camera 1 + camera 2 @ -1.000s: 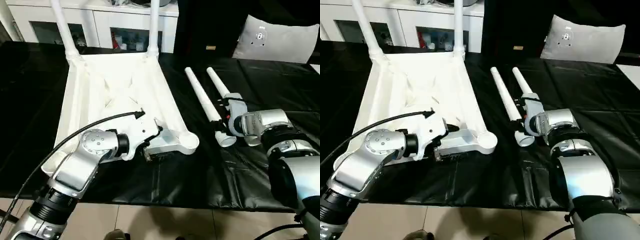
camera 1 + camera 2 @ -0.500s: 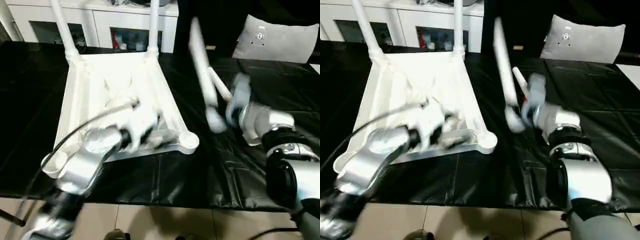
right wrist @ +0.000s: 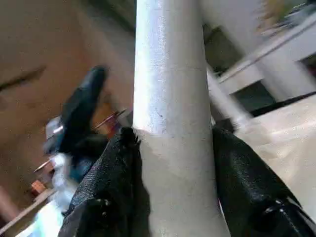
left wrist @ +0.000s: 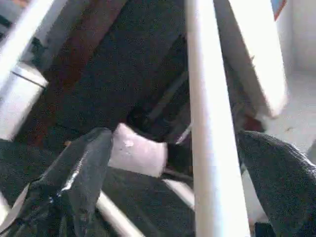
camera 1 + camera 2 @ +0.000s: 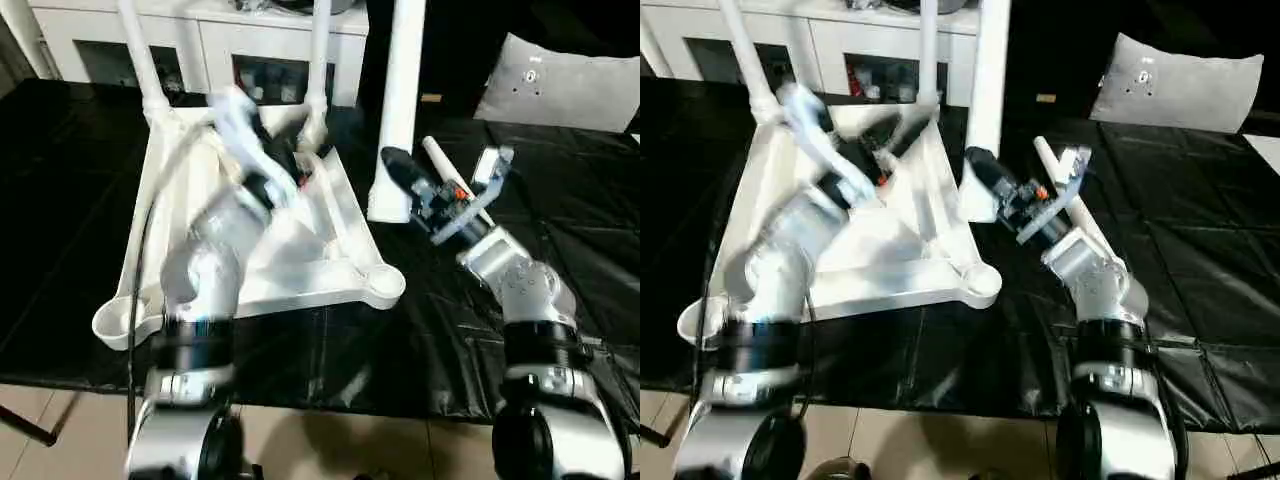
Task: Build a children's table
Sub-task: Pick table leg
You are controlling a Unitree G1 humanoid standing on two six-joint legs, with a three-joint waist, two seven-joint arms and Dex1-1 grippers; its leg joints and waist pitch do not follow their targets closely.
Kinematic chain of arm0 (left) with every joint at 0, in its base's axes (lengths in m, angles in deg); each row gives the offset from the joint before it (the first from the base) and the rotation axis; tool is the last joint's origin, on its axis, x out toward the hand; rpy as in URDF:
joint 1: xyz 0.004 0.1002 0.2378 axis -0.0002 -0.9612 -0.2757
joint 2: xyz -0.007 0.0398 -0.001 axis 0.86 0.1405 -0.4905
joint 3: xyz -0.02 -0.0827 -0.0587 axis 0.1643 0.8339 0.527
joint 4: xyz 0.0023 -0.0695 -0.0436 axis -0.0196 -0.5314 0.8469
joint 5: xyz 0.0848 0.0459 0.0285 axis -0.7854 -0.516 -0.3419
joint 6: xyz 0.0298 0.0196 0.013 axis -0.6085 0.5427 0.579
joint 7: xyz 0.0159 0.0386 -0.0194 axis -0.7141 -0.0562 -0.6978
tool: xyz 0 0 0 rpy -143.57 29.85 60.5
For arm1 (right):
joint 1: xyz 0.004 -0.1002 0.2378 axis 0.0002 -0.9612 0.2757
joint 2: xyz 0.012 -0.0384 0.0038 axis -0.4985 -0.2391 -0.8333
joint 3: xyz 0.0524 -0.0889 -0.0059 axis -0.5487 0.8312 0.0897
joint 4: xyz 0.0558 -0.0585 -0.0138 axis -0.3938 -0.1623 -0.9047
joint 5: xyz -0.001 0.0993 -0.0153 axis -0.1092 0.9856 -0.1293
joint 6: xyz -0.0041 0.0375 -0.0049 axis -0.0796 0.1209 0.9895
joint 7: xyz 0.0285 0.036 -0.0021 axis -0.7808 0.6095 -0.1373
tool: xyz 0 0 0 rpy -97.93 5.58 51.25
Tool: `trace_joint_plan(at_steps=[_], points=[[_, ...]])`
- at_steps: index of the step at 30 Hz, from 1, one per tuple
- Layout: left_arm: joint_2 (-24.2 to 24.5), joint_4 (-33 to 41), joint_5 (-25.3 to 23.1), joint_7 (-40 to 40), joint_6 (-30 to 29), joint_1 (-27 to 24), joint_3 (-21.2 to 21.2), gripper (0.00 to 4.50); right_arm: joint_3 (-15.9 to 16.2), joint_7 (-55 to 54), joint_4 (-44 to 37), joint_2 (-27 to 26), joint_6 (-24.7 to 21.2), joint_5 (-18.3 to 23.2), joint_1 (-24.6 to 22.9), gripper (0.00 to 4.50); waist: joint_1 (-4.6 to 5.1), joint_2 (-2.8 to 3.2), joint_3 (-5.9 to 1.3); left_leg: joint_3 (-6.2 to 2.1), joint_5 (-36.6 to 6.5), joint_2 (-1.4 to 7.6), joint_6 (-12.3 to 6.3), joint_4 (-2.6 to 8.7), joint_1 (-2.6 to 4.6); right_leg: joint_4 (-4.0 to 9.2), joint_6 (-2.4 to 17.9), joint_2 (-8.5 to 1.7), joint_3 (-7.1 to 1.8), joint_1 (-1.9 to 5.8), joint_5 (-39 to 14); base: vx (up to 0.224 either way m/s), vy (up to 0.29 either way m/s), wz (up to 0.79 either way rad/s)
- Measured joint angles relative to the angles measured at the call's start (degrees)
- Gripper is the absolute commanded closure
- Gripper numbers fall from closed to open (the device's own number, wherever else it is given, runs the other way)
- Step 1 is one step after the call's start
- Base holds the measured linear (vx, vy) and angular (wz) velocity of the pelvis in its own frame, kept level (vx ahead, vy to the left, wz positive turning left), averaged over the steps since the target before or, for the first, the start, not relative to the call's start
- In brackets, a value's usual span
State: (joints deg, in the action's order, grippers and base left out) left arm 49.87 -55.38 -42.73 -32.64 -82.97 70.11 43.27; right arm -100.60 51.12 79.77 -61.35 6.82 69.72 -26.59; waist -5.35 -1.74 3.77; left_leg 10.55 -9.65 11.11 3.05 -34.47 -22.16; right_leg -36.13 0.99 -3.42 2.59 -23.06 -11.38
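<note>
White leg [image 5: 400, 110]: upright, long axis vertical, thick end lowest, clear of the black cloth [image 5: 600, 260].
Right gripper [image 3: 173, 143]: fingers clamped on this leg, one each side.
Left gripper [image 4: 182, 163]: fingers wide apart, holding nothing; a fitted leg [image 4: 207, 123] passes between them.
Tabletop [image 5: 300, 250]: upside down, just beside the held leg.
</note>
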Motion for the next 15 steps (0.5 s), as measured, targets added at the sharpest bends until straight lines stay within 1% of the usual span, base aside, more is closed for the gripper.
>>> trace_joint_plan(at_steps=[2, 4, 6, 8, 10, 12, 15], points=[[-0.82, 0.03, 0.92, -0.04, -1.21, 0.19, -0.16, 0.0, 1.91, 0.25, -1.49, -0.29, -1.33, 0.58, -1.0, 2.59, -0.01, -0.13, 0.08, 0.0, 0.0, 0.0, 0.0, 0.0, -0.01, 0.0, -0.02, 0.0, 0.0, 0.0, 0.01, 0.0, 0.0, 0.0], [-1.1, 0.03, 1.28, 0.1, -1.69, 0.61, -0.48, 0.0, 3.14, 0.34, -1.71, -0.33, -1.99, 0.84, -1.18, 2.59, -0.02, -0.22, 0.11, 0.0, 0.01, 0.0, 0.0, 0.0, -0.01, 0.02, -0.04, -0.01, -0.01, 0.0, 0.02, 0.0, 0.0, 0.0], [-1.34, 0.07, 1.48, 0.59, -1.83, 0.68, -1.02, 0.0, 3.85, 0.99, -1.95, -0.25, -2.0, 0.76, -1.37, 2.59, -0.02, -0.26, 0.11, 0.0, 0.01, -0.01, 0.0, 0.0, -0.02, 0.02, -0.06, -0.01, -0.01, 0.0, 0.01, 0.0, 0.0, 0.0], [-1.35, 0.07, 1.49, 0.94, -1.9, 0.68, -1.17, 0.0, 3.89, 1.43, -2.13, -0.15, -2.12, 0.79, -1.45, 2.59, -0.04, -0.32, 0.14, -0.01, 0.01, -0.01, 0.0, 0.01, -0.02, 0.02, -0.09, -0.01, 0.0, -0.01, 0.0, 0.0, 0.0, 0.0], [-1.35, 0.08, 1.7, 1.05, -2.14, 0.68, -1.27, 0.0, 4.59, 1.9, -3.8, 0.36, -3.18, 1.13, -2.15, 2.59, -0.11, -0.43, 0.2, -0.01, 0.01, -0.01, 0.0, 0.02, -0.04, 0.03, -0.12, -0.01, 0.0, -0.01, -0.02, 0.0, 0.0, 0.0], [-1.36, 0.16, 2.64, 0.46, -2.32, 0.68, -1.24, 0.0, 5.67, 2.66, -4.48, 0.74, -4.15, 1.34, -2.28, 2.59, -0.16, -0.54, 0.25, 0.0, 0.01, -0.01, 0.0, 0.03, -0.04, 0.06, -0.13, -0.01, 0.0, -0.01, -0.02, 0.0, 0.0, 0.0], [-1.52, 1.08, 4.25, -0.93, -3.12, 0.65, -1.28, 0.0, 6.81, 3.39, -4.96, 1.13, -4.33, 1.34, -2.39, 2.59, -0.17, -0.57, 0.27, 0.0, 0.01, -0.01, 0.0, 0.03, -0.06, 0.08, -0.13, -0.01, 0.0, -0.01, -0.02, 0.0, 0.0, 0.0]])
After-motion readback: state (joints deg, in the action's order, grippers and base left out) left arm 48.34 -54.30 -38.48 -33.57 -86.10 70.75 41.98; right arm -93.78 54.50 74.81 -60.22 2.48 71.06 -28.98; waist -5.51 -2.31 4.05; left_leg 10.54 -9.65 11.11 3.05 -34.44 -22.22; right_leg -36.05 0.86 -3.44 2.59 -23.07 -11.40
